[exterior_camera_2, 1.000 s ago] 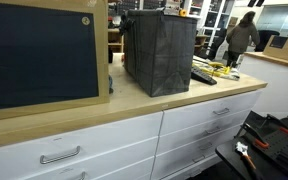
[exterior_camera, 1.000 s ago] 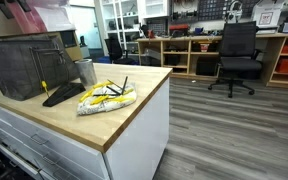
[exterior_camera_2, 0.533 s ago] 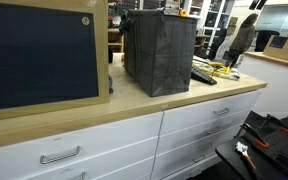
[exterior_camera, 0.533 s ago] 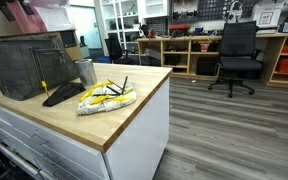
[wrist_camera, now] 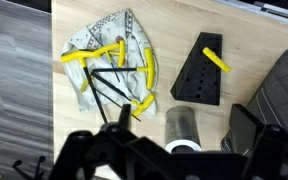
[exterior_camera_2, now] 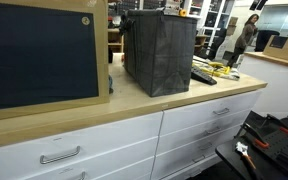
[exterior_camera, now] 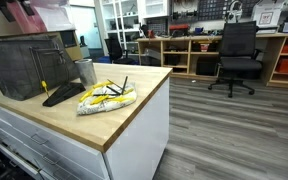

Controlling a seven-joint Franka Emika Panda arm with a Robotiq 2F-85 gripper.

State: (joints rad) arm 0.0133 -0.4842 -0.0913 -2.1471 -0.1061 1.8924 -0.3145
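On the counter, the cloth lies beside the cup and wedge.

In an exterior view, the background person has turned but stands in about the same spot.

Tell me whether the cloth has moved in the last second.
No. In an exterior view the cloth lies just as before, right beside the cup.

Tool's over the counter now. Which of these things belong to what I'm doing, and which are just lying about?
In hand: the open tool, above the cloth bundle with its yellow sticks and black sticks.
Lying about: black wedge block, metal cup, mesh basket, office chair.
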